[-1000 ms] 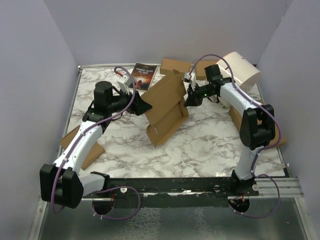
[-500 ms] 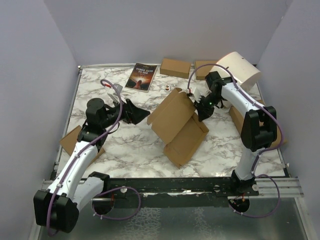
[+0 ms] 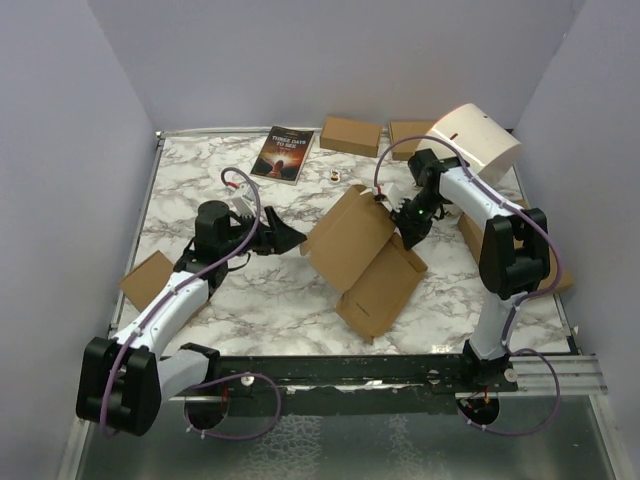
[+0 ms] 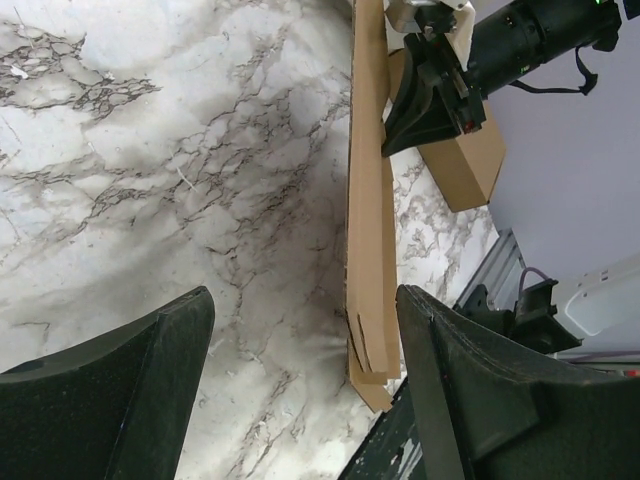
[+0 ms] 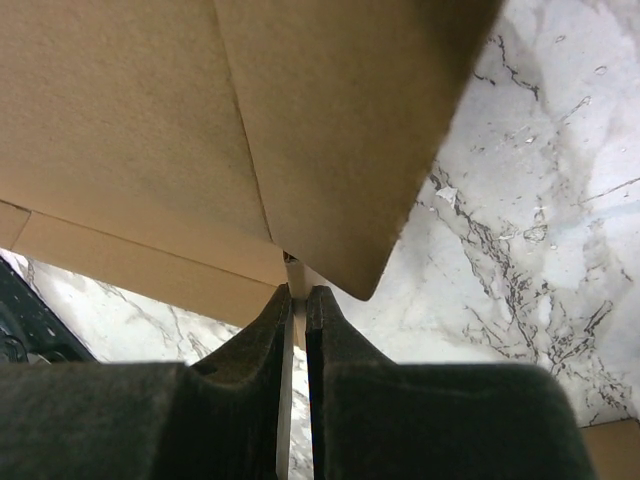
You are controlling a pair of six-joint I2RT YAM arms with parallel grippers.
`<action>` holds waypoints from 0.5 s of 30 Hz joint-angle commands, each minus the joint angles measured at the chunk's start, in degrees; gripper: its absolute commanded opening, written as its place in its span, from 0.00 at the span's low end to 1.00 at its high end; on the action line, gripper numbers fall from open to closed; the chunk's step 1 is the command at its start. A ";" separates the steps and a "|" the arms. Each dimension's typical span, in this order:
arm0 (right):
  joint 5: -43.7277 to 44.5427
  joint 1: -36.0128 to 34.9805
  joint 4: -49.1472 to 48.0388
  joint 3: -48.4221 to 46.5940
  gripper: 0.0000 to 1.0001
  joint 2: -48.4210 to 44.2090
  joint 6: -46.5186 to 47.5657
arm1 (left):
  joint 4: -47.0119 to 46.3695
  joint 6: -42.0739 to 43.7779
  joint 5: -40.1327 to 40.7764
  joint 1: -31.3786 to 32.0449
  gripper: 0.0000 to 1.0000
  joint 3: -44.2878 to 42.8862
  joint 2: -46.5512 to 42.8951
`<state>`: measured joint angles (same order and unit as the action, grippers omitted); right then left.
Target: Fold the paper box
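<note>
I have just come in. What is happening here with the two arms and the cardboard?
The right end effector is shut on an edge of the paper box and holds the partly folded sheet at a tilt over the marble table. The left end effector is open and hovers beside the box without touching it. The box is not yet folded into shape.

Brown cardboard paper box (image 3: 352,236), partly unfolded, flaps raised, tilted
</note>
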<state>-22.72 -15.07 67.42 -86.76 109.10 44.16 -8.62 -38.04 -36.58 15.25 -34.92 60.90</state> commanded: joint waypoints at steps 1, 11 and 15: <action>1.45 -0.40 -0.70 0.95 0.05 0.93 -0.83 | -6.70 -1.48 -2.36 1.05 0.76 -0.74 2.86; 1.14 -0.57 -3.68 2.28 0.06 1.24 -1.36 | -6.97 -0.64 0.71 8.03 0.44 -4.32 12.16; 0.15 -0.57 -4.86 3.42 0.07 0.66 -1.38 | -5.68 -0.23 1.06 8.48 0.10 -5.32 14.52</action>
<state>-22.33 -15.33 65.47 -84.60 109.78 43.16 -13.72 -39.00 -36.60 23.40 -38.13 73.84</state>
